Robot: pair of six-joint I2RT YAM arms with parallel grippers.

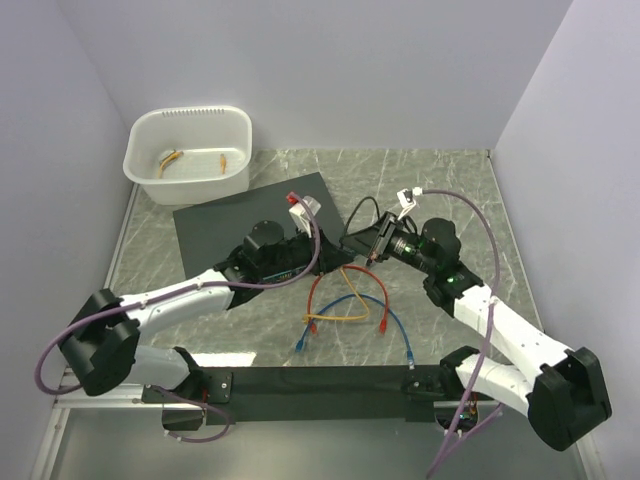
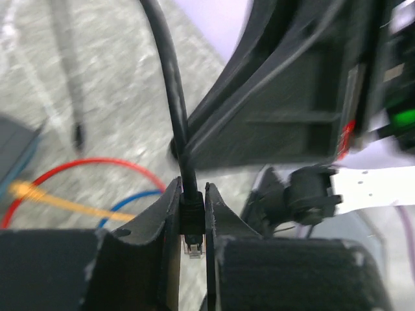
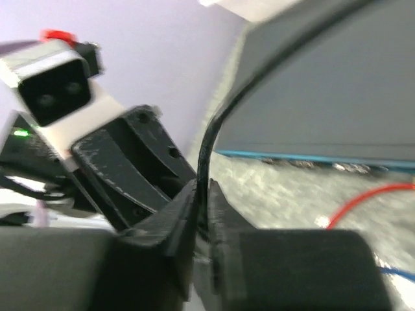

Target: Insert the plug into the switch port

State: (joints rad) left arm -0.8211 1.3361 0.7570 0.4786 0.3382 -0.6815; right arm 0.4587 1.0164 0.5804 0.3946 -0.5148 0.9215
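My left gripper is shut on the black boot of the plug. The plug's clear tip shows between the fingers and its black cable runs up and away. In the top view the left gripper sits beside the right gripper at mid-table. My right gripper is shut on the same black cable. The flat black box lies behind the left arm. Its teal-blue face shows in the right wrist view, and the row of switch ports below it is blurred.
Loose red, yellow and blue cables lie on the marble table in front of the grippers. A white tub with orange cables stands at the back left. The right arm's black body fills the left wrist view's upper right.
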